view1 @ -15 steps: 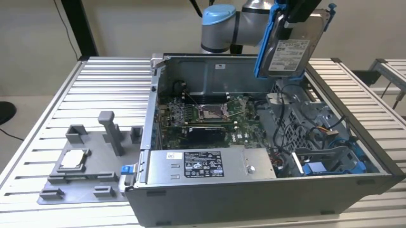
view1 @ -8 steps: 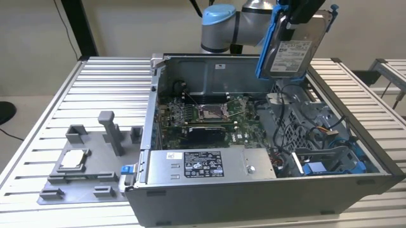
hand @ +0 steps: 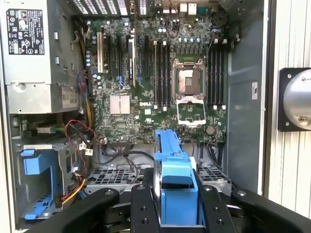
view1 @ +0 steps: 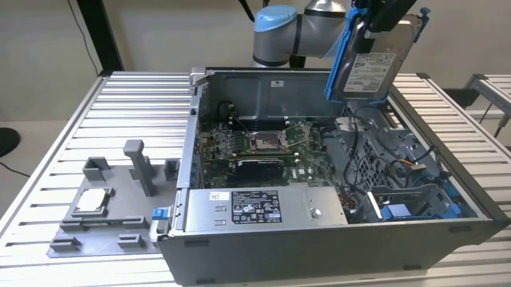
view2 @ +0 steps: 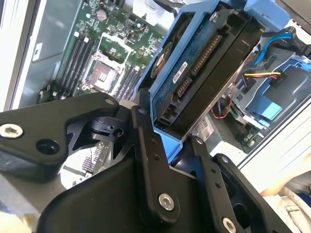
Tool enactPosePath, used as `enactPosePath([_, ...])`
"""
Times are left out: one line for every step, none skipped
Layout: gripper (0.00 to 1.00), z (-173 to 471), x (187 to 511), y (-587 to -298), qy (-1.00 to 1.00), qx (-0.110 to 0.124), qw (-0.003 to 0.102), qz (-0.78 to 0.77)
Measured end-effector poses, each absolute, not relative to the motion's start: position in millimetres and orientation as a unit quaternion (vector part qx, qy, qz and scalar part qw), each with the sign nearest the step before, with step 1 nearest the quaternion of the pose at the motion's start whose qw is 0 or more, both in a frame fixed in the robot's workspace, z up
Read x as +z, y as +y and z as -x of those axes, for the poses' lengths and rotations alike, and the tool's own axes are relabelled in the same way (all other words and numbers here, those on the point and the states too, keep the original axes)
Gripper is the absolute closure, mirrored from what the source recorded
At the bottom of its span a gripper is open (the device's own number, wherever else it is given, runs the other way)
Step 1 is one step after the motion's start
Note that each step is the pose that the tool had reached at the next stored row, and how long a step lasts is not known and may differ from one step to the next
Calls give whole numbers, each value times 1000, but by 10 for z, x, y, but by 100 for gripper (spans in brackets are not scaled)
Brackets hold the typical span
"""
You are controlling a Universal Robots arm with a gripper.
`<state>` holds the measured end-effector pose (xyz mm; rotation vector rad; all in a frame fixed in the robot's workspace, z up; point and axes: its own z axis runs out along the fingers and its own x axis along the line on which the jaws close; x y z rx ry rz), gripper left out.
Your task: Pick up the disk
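The disk [view1: 374, 72], a silver hard drive with a white label and a blue carrier frame, hangs upright high above the open computer case [view1: 264, 89], at the exterior view's upper right. My gripper [view1: 383, 21] is shut on its top edge. In the first wrist view the blue carrier [hand: 176, 184] is clamped between my black fingers [hand: 144, 208], and the gripper [hand: 177, 206] looks straight down at the motherboard [hand: 160, 82]. The second wrist view shows the disk's [view2: 204, 63] connector end and circuit board held in the gripper [view2: 170, 145].
The case holds a silver power supply box [view1: 264, 206], blue drive bays [view1: 415, 206] and loose cables [view1: 375, 119]. A grey fixture plate [view1: 104, 209] with a small silver chip [view1: 92, 200] lies on the slatted table [view1: 136, 113] at the exterior view's left.
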<state>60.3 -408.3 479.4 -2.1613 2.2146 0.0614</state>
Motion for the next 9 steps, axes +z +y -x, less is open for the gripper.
enactPosePath([100, -609, 4792, -4086, 715, 20, 23, 698])
enactPosePath([100, -615, 4790, -4090, 715, 20, 23, 698])
enactPosePath([100, -622, 4789, -4094, 715, 20, 23, 698])
enactPosePath([100, -628, 4787, -4098, 715, 20, 23, 698])
enactPosePath([100, -635, 4785, -4103, 715, 20, 23, 698])
enactPosePath([100, -640, 4783, -4109, 715, 20, 23, 698])
enactPosePath([100, -645, 4781, -4115, 715, 20, 23, 698])
enactPosePath([100, -649, 4779, -4122, 715, 20, 23, 698])
enactPosePath([100, -653, 4777, -4129, 715, 20, 23, 698])
